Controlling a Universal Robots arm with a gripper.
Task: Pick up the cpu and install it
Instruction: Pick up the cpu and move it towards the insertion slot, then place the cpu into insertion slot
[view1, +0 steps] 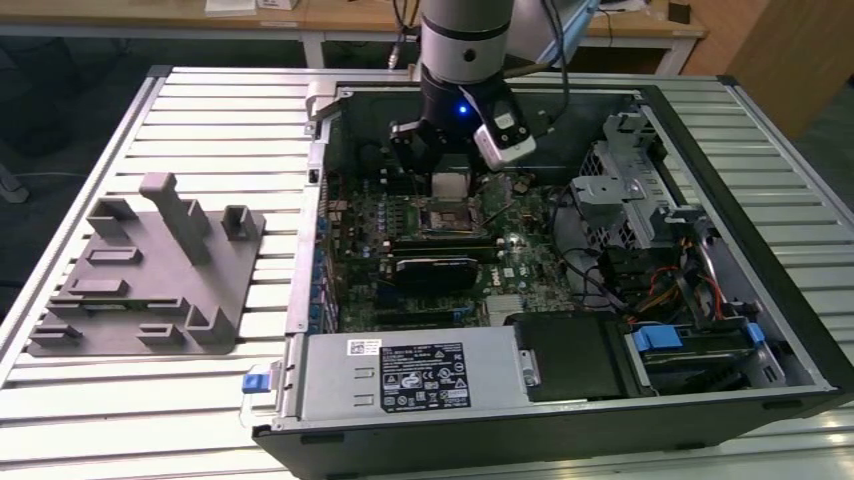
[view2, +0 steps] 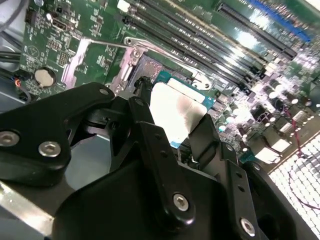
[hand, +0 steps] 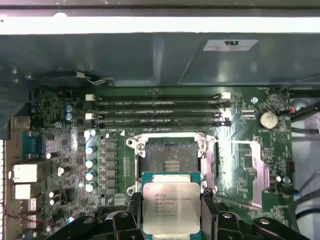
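The cpu (hand: 171, 207), a flat square chip with a silver top and a teal-edged rim, is held by its two opposite sides between my black fingers (hand: 209, 216). My gripper (view1: 451, 172) is shut on it inside the open computer case. In the exterior view the cpu (view1: 451, 185) hangs just above and slightly behind the motherboard's open socket (view1: 443, 215). In the first wrist view the metal-framed socket (hand: 170, 155) lies bare beyond the chip, its frame lifted open. The second wrist view shows the cpu (view2: 175, 107) over the socket (view2: 145, 65).
Memory slots (hand: 157, 112) run beside the socket. A black card (view1: 434, 270), the power supply (view1: 407, 375) and drive cage (view1: 627, 190) crowd the case. The grey tray with upright posts (view1: 147, 270) sits on the slatted table at the exterior view's left.
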